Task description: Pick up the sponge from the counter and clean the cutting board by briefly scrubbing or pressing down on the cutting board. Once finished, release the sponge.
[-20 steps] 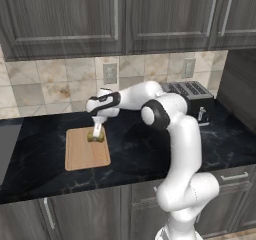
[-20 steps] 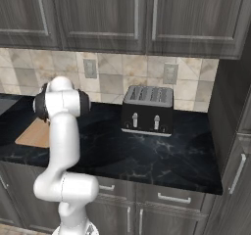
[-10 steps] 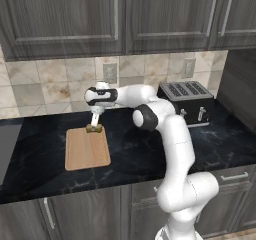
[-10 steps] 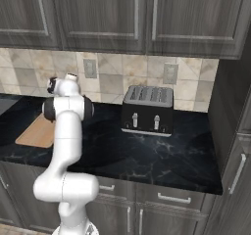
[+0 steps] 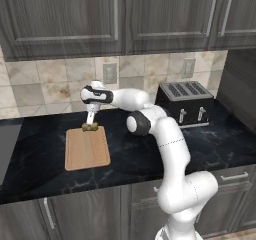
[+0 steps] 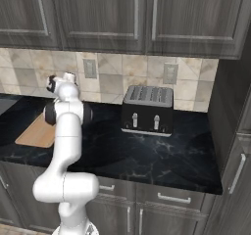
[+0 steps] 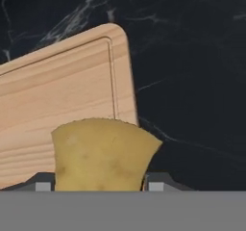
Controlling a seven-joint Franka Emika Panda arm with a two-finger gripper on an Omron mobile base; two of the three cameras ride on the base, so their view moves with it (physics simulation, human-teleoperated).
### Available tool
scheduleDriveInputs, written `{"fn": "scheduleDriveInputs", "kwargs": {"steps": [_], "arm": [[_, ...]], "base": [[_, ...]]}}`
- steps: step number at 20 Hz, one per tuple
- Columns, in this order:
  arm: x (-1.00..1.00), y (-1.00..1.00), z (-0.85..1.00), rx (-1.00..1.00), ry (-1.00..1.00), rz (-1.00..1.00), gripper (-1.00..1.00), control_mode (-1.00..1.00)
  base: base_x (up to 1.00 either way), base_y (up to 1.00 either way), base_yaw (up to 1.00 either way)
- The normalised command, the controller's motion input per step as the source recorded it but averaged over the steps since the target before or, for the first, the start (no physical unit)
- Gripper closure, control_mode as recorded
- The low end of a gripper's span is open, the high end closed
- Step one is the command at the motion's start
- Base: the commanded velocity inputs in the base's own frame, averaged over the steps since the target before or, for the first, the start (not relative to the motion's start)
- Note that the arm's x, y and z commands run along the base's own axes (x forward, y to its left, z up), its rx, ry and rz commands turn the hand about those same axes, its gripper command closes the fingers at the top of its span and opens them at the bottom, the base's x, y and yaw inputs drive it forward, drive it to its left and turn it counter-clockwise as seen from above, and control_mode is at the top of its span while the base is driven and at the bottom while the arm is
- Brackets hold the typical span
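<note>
- I see the sponge (image 5: 90, 127) left of centre in the left base view, at the far edge of the cutting board (image 5: 87, 148); it is olive-yellow there.
- My pincer (image 5: 90, 123) is clamped on the sponge, pointing down from the arm's white wrist.
- In the hand view the sponge (image 7: 103, 155) sits low and centre, between the dark fingertips (image 7: 157, 180), overlapping the board's (image 7: 57, 90) right edge and grooved rim.
- I cannot tell whether the sponge touches the board or hangs just above it.
- The board lies flat on the black surface (image 5: 135, 156), nothing else on it.
- A black toaster (image 5: 187, 103) stands at right, well apart, slots empty as far as I see.
</note>
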Motion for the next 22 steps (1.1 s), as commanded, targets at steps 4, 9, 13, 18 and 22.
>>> {"fn": "scheduleDriveInputs", "kwargs": {"steps": [4, 9, 13, 18, 22], "arm": [[-0.40, 0.29, -0.29, 0.00, -0.12, 0.00, 1.00, -1.00], [-0.53, 0.27, -0.28, 0.00, -0.19, -0.01, 1.00, -1.00], [-0.72, 0.24, -0.32, 0.00, -0.25, -0.01, 1.00, -1.00], [-0.81, 0.16, -0.38, 0.02, -0.09, 0.00, 1.00, -1.00], [-0.72, 0.01, -0.13, 0.11, 0.13, 0.00, 1.00, -1.00]], "base": [[0.00, 0.00, 0.00], [0.00, 0.00, 0.00], [0.00, 0.00, 0.00], [0.00, 0.00, 0.00], [0.00, 0.00, 0.00]]}}
